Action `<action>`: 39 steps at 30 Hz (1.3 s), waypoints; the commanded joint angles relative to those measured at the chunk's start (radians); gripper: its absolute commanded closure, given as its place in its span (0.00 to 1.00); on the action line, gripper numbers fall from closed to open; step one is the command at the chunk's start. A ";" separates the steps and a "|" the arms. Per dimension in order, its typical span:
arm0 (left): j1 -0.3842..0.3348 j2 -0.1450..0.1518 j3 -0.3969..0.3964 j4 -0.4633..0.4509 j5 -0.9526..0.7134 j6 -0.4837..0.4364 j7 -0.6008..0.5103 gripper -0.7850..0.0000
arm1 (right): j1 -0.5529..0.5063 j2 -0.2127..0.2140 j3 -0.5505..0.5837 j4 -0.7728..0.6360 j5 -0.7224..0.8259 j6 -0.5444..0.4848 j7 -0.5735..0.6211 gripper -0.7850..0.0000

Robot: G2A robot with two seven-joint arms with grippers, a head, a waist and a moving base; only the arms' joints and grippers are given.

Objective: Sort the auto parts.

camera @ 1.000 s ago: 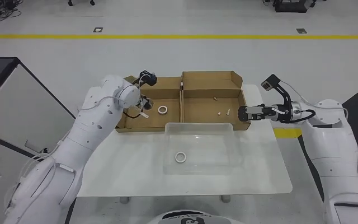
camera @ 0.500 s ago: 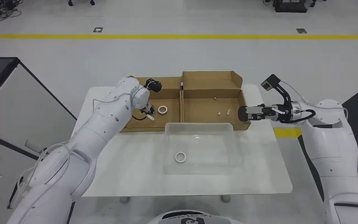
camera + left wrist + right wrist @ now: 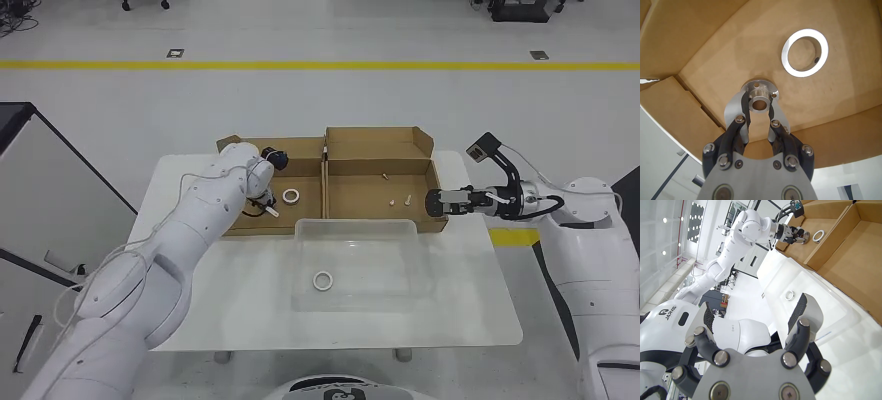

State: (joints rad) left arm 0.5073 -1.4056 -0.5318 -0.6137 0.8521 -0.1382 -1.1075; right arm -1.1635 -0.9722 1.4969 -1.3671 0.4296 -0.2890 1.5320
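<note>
My left gripper is shut on a small metal flanged hub, held low over the floor of the left cardboard box. A flat metal ring lies on that box's floor a short way from the hub. From above, the left gripper sits just left of that ring. A second metal ring lies in the clear plastic tray. My right gripper stands open with nothing in it, off the right end of the right cardboard box.
Several small metal parts lie on the right box's floor. The two boxes stand side by side at the table's far edge, with the tray in front of them. The white table has bare room to the tray's left and right.
The left arm has swung right and lowered, carrying the hub almost straight down beside the ring. The right arm has stayed still.
</note>
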 commanded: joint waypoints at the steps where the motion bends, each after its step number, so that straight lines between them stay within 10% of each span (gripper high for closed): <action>1: -0.006 -0.010 0.003 0.024 -0.003 -0.004 0.008 0.85 | 0.000 0.000 0.000 0.000 0.001 0.000 0.000 0.00; 5: -0.024 -0.030 0.007 0.069 -0.009 -0.012 0.020 0.00 | 0.000 0.000 0.000 0.000 0.001 0.000 0.000 0.00; 15: -0.079 -0.046 -0.018 0.120 -0.016 -0.023 0.053 0.00 | 0.000 0.000 0.000 0.000 0.001 0.000 0.000 0.00; 23: -0.106 0.007 -0.092 -0.006 -0.009 -0.141 0.086 0.00 | 0.000 0.000 0.000 0.000 0.001 0.000 0.000 0.00; 28: -0.027 0.082 -0.168 -0.271 0.028 -0.248 0.035 0.00 | 0.000 0.000 0.000 0.000 0.001 0.000 0.000 0.00; 39: 0.376 0.252 -0.377 -1.005 0.029 -0.381 -0.193 0.00 | 0.000 0.000 0.000 0.000 0.001 0.000 0.000 0.00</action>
State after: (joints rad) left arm 0.8545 -1.1642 -0.9100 -1.5699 0.8867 -0.5242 -1.3015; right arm -1.1635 -0.9722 1.4969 -1.3671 0.4296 -0.2890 1.5320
